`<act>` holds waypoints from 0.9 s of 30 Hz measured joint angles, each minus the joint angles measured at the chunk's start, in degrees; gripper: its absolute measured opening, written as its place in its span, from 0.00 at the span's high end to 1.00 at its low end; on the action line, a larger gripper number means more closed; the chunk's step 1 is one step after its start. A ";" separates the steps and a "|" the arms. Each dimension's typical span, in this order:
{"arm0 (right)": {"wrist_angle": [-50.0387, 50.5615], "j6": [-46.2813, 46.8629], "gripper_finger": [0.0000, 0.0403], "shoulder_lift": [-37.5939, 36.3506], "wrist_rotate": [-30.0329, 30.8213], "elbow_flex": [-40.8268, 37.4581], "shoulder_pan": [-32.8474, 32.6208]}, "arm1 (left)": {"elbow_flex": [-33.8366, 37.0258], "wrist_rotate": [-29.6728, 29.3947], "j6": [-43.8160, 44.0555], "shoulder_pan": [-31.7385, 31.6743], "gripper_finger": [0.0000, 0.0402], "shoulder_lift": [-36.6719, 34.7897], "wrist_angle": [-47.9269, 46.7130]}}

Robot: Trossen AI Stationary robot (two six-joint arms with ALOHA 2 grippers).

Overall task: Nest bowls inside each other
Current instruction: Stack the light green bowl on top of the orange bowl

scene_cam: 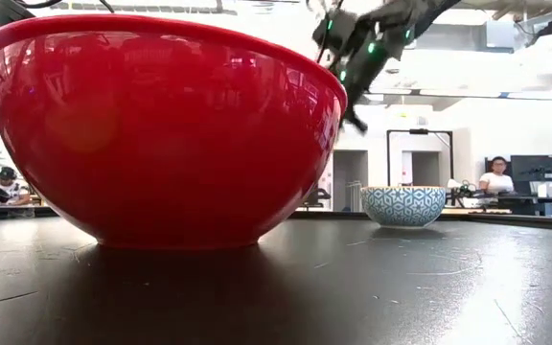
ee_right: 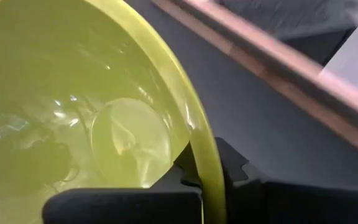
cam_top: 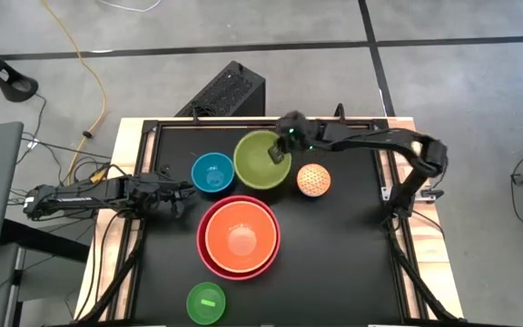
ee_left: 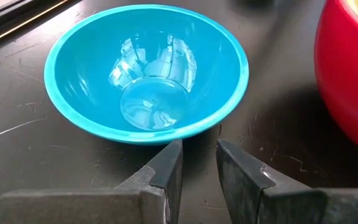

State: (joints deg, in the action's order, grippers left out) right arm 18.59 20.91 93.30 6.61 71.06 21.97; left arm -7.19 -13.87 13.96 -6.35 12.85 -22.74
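Observation:
A lime green bowl (cam_top: 260, 163) is held up over the far middle of the black table, with my right gripper (cam_top: 280, 154) shut on its rim. The blue bowl (cam_top: 212, 173) sits to its left and a small speckled tan bowl (cam_top: 313, 180) to its right. The orange bowl (cam_top: 241, 234) rests inside the large red bowl (cam_top: 209, 256) at the centre. A small bright green bowl (cam_top: 206, 302) sits by the near edge. My left gripper (ee_left: 199, 168) waits just short of the blue bowl (ee_left: 146, 68), its fingers a narrow gap apart and touching nothing. My right gripper holds the lime green bowl by its rim (ee_right: 207, 168) on the bowl's right side. One finger is inside the bowl and one outside, with the wall between them. The fingers slant down from the table's right. The bowl's base is off the table.
In the low view the red bowl (scene_cam: 161, 134) fills the front and hides the lime green bowl. A wooden frame (cam_top: 130, 136) borders the black table. People sit in the room behind the table. Bare table lies at the near right.

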 joint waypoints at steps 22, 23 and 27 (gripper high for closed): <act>-18.09 5.48 0.95 -0.89 3.79 1.41 -26.90 | 0.00 0.00 0.00 0.00 0.78 0.01 0.05; -18.92 6.50 0.95 0.10 3.79 1.43 -27.72 | -0.01 -0.02 0.00 -0.02 0.78 0.01 0.04; -19.05 10.43 0.95 4.24 3.77 1.77 -29.55 | 0.01 0.00 0.00 0.00 0.78 -0.01 0.04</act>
State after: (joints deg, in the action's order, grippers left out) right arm -0.47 31.34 97.54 10.38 72.83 -7.58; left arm -7.18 -13.87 13.96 -6.35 12.84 -22.70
